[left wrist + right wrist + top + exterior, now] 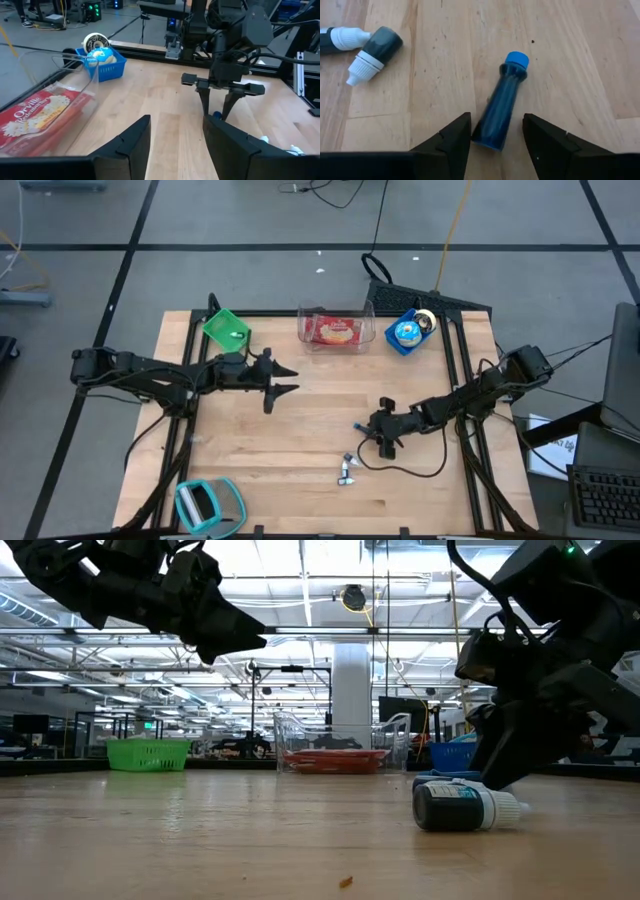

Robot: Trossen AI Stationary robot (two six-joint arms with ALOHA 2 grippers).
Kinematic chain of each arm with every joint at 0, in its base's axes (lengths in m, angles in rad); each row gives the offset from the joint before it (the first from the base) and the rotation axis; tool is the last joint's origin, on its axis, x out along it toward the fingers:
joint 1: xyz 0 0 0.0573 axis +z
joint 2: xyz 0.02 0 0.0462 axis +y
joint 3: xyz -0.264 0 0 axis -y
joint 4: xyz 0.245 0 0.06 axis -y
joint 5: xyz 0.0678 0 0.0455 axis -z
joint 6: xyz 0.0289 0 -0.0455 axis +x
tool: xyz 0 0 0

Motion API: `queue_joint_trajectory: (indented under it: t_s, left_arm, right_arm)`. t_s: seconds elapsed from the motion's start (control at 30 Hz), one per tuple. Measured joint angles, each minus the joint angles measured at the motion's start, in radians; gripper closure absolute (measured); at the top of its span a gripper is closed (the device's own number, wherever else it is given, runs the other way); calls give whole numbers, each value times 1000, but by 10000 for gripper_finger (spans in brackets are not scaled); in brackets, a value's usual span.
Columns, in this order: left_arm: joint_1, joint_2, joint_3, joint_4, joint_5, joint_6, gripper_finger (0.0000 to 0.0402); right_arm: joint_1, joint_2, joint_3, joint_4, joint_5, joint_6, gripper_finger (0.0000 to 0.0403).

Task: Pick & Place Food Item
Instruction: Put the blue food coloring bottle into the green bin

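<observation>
A small dark-blue bottle (499,107) with a blue cap (517,59) lies on its side on the wooden table. My right gripper (495,125) is low over it and open, its fingers on either side of the bottle's bottom end. In the high view this gripper (368,432) is right of the table's middle. My left gripper (288,380) hangs open in the air left of centre, holding nothing. A red popcorn bag (335,330) lies in a clear bin at the far edge. My right gripper straddles the blue bottle's bottom end (490,137), coming slanting down from the table's right side, its fingers roughly along the bottle. A strip of table shows between the bottle and one finger (540,135). I cannot tell whether the other finger touches it.
Two dark bottles with white caps (375,52) (335,40) lie close by, toward the near edge (347,470). A blue basket (407,332) with a round item and a green basket (227,328) stand at the far edge. A teal object (205,505) sits at the near left corner.
</observation>
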Motion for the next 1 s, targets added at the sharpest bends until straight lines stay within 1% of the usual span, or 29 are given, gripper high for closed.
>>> queue_joint_trajectory:
  t_s: [0.17, 0.4, 0.5, 0.6, 0.83, 1.0]
  left_arm:
    - [0, 0, 0, -1, 0, -26, 220]
    - [0, 0, 0, -2, 0, -27, 220]
    - [0, 0, 0, -2, -1, -26, 220]
    - [0, 0, 0, -3, -1, -26, 220]
    - [0, 0, 0, -4, -1, -26, 220]
    - [0, 0, 0, -4, -1, -26, 220]
  right_arm:
    - [0, 1, -1, 9, 1, -16, 271]
    - [-9, -4, -2, 34, 1, -30, 326]
    - [-23, -10, -4, 41, 4, -45, 344]
    - [-34, -22, -4, 47, 4, -59, 347]
    - [-66, -61, -2, 74, 3, -113, 329]
    - [-97, -122, -2, 97, 4, -163, 338]
